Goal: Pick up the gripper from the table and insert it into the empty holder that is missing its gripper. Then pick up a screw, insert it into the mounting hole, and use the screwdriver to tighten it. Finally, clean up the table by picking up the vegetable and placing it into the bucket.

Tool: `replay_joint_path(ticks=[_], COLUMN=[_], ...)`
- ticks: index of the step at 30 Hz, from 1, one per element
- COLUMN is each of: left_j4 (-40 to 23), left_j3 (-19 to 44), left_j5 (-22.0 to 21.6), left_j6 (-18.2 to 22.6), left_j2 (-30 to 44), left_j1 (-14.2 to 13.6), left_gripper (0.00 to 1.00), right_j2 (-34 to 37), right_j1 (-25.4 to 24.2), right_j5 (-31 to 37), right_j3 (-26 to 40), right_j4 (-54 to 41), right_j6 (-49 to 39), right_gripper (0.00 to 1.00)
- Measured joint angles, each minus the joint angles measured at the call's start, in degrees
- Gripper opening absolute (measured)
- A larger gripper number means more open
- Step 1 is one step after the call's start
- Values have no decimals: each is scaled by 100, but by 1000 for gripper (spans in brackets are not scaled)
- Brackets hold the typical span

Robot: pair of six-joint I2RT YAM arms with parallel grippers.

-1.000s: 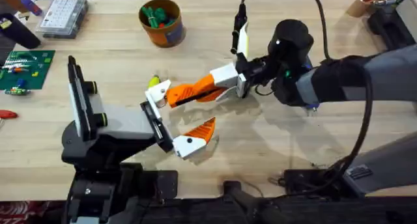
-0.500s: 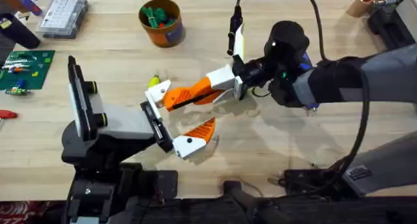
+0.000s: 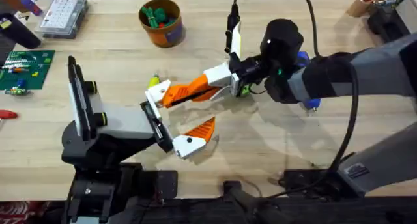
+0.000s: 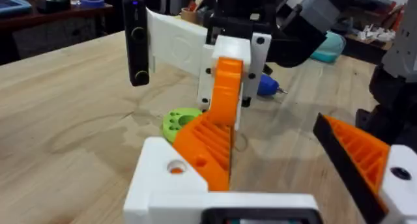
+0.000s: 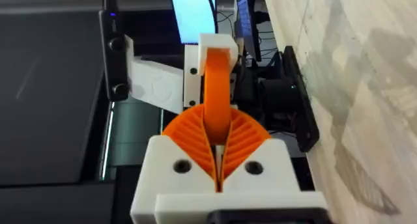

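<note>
Nothing between the ribbed orange fingers [image 5: 189, 142] of the right gripper [image 3: 220, 81]: the gripper [image 3: 186, 92] shut, held above the tabletop [image 3: 293, 146], with its far end against the holder [image 3: 156, 94], at the white bracket with the orange finger. From the left wrist, seen as an orange ribbed wedge [image 4: 212, 142] running from the white bracket [image 4: 169, 178] up into the right gripper's white body.

Fingers of the left gripper [image 3: 186, 112] spread well apart: the holder on one side, the matching white bracket with its own orange finger [image 3: 201, 129] on the other, closer to the arm bases.

Just beside the right gripper, on the tabletop: the vegetable [image 3: 244, 89], lime green, with small holes in its face [image 4: 181, 122]. Behind the right wrist, partly hidden: the screwdriver [image 3: 301, 56], blue handle showing. Well apart, near the far edge: the bucket [image 3: 172, 34], with darker green pieces [image 3: 156, 15] inside.
</note>
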Motion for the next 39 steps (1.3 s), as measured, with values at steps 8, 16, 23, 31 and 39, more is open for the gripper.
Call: replay_joint_path(ticks=[8, 16, 23, 31, 39], left_j4=[2, 0, 3, 2, 4], left_j3=[0, 0, 0, 0, 0], left_j5=[-9, -7, -34, -49, -52], left_j6=[0, -26, -42, -44, -46], left_j2=[0, 0, 0, 0, 0], left_j1=[0, 0, 0, 0, 0], left_gripper=[986, 986, 987, 986, 986], right_j2=[114, 363, 437, 502, 564], right_j1=[0, 0, 4, 85, 162], right_j5=[-27, -130, -195, -198, -195], right_j3=[219, 470, 583, 647, 755], right_j4=[-160, -152, -166, -163, -218], right_j6=[48, 66, 67, 68, 68], right_gripper=[20, 20, 20, 20, 20])
